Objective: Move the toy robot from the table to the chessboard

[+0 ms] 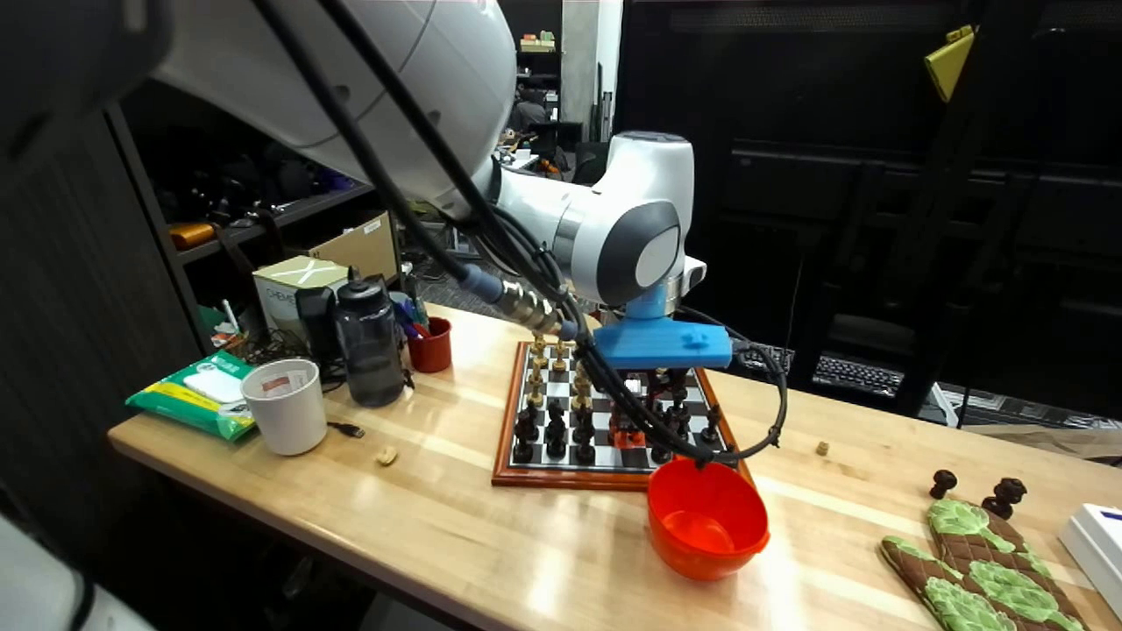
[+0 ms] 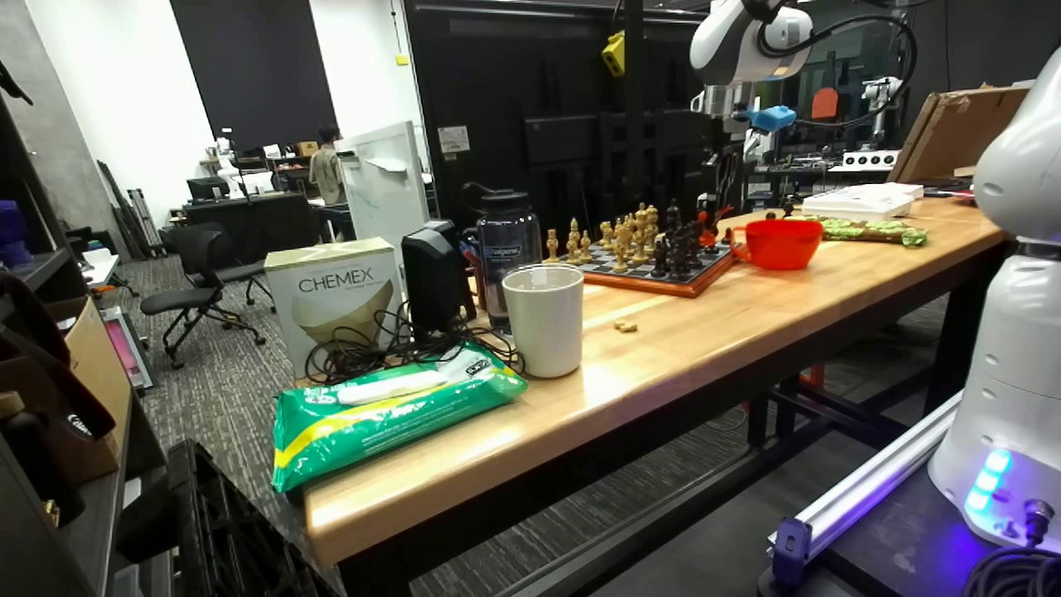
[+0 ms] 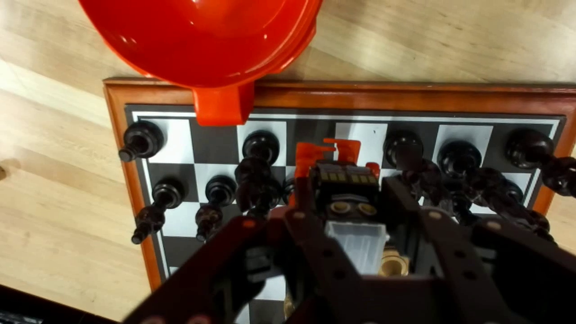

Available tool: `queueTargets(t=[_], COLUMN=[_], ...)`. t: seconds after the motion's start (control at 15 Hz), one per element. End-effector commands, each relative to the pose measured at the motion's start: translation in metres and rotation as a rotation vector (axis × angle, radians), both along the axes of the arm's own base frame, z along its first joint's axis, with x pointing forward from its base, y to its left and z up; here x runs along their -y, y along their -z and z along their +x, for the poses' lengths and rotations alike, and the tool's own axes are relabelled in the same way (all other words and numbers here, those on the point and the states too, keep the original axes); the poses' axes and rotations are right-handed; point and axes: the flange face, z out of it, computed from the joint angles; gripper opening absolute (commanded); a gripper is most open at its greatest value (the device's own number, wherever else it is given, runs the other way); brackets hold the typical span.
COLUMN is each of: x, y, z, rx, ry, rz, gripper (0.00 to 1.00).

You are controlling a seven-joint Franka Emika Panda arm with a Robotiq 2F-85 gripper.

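Note:
The toy robot (image 3: 348, 200) has a black body with gold and silver details, a clear part and orange-red feet. My gripper (image 3: 347, 182) has a finger close along each side of it and looks shut on it. The toy stands upright over the black-piece rows of the chessboard (image 3: 405, 96). In the exterior views the toy's red parts (image 1: 629, 438) (image 2: 704, 225) show among the pieces; I cannot tell whether the feet touch the squares. The board's brown frame (image 1: 578, 479) rests on the wooden table (image 1: 491, 526). Cables and the blue wrist part hide the fingers in an exterior view.
Black chess pieces (image 3: 261, 146) stand close on both sides of the toy. A red bowl (image 1: 708, 526) sits at the board's edge, its handle (image 3: 223, 105) over the squares. A mug (image 1: 285, 407), bottle (image 1: 370, 342) and patterned mitt (image 1: 990, 561) lie farther off.

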Motion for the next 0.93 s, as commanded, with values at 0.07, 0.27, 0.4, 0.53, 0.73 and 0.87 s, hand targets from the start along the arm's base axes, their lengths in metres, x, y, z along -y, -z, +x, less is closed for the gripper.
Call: queueTargets(t=[0.07, 0.27, 0.4, 0.53, 0.73, 0.87], x=[0.011, 0.014, 0.016, 0.018, 0.020, 0.021], y=[0.012, 0.021, 0.025, 0.026, 0.026, 0.026], z=[0.011, 0.015, 0.018, 0.021, 0.023, 0.024], rx=[-0.014, -0.029, -0.033, -0.035, -0.037, -0.037], ry=[-0.001, 0.009, 0.014, 0.018, 0.025, 0.026], rz=[0.022, 0.027, 0.026, 0.024, 0.026, 0.022], gripper=[0.16, 0.16, 0.16, 0.16, 0.66, 0.70])
